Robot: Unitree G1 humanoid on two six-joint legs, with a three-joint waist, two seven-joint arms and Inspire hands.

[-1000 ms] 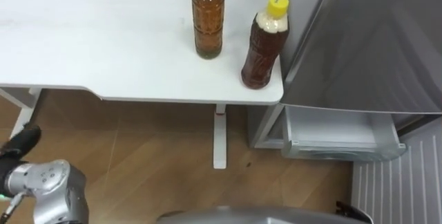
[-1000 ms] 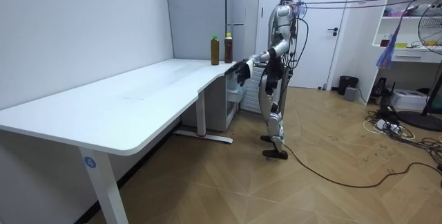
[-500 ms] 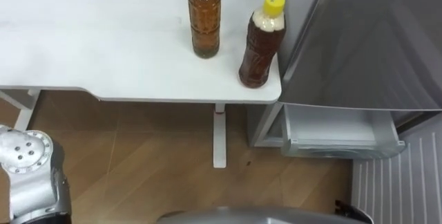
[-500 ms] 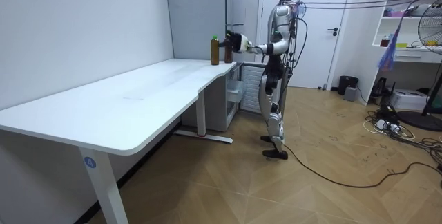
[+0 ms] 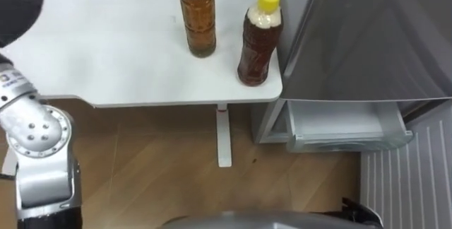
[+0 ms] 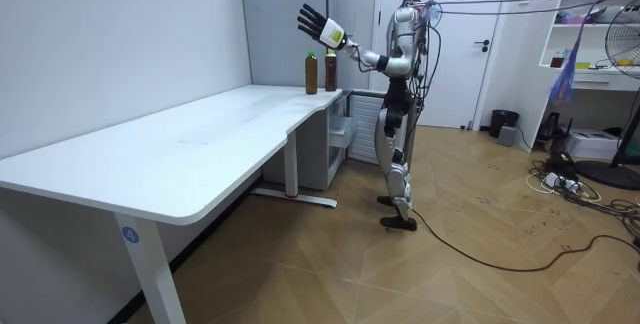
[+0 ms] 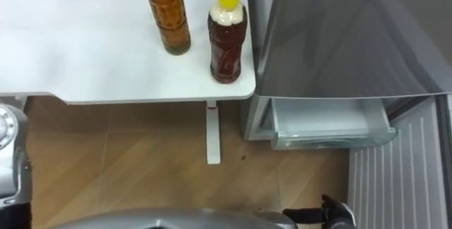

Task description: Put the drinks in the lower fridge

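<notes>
Two drink bottles stand upright near the right corner of the white table (image 5: 106,59): a green-capped one (image 5: 197,17) and, closer to the edge, a yellow-capped one (image 5: 257,39) with dark tea. In the room view both bottles (image 6: 320,72) show at the table's far end. My left hand (image 5: 18,6) is black and sits at the top left, well left of the bottles and touching neither. The room view has that left hand (image 6: 315,22) raised high above the bottles, fingers spread and holding nothing. The lower fridge drawer (image 5: 346,124) stands pulled out, just right of the table.
The grey fridge front (image 5: 374,38) rises right beside the table corner. The white table leg (image 5: 224,137) stands on the wood floor under the edge. I stand at the table's end, in front of the fridge. Shelves and a fan (image 6: 600,64) are on the room view's right.
My left arm has swung up from below the table edge to high above the table, the hand staying wide open. The bottles have not moved.
</notes>
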